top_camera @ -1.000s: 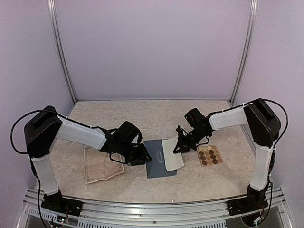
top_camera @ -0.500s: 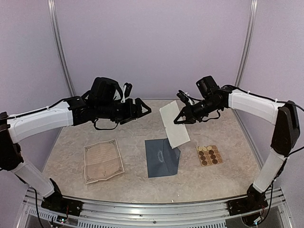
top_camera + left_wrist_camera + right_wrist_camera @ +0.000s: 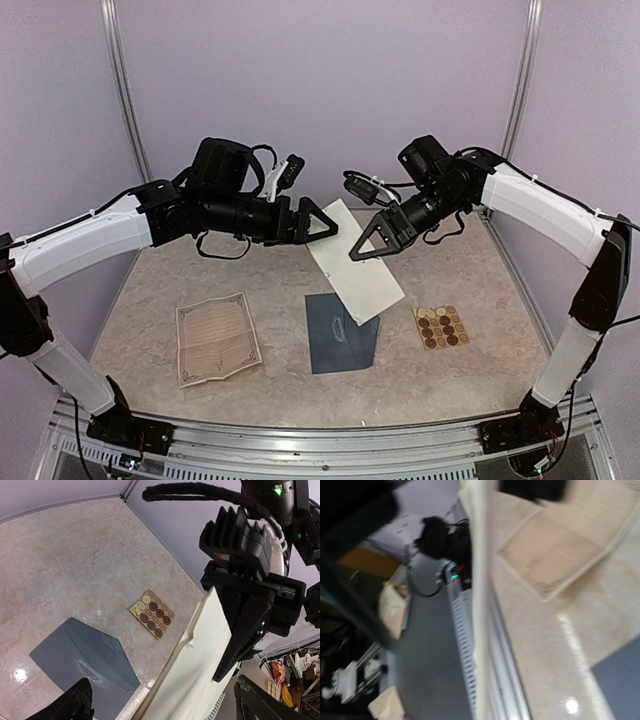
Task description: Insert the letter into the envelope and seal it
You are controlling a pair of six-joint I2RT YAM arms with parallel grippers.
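Observation:
The slate-blue envelope lies flat on the table with its flap open. The letter, a cream folded sheet, hangs tilted in the air above the envelope's far right corner. My right gripper is shut on the letter's upper edge; in the left wrist view its black fingers clamp the sheet. My left gripper is open just left of the letter's top corner, its fingertips either side of the sheet without touching it. The right wrist view shows the letter edge-on and blurred.
A tan sheet with an ornate border lies flat at the left of the table. A tan sheet of round brown stickers lies right of the envelope. Metal posts stand at the back corners.
The right gripper lifted the letter off the envelope and carried it up. The left arm rose from the table, opened its jaws and came up to the letter.

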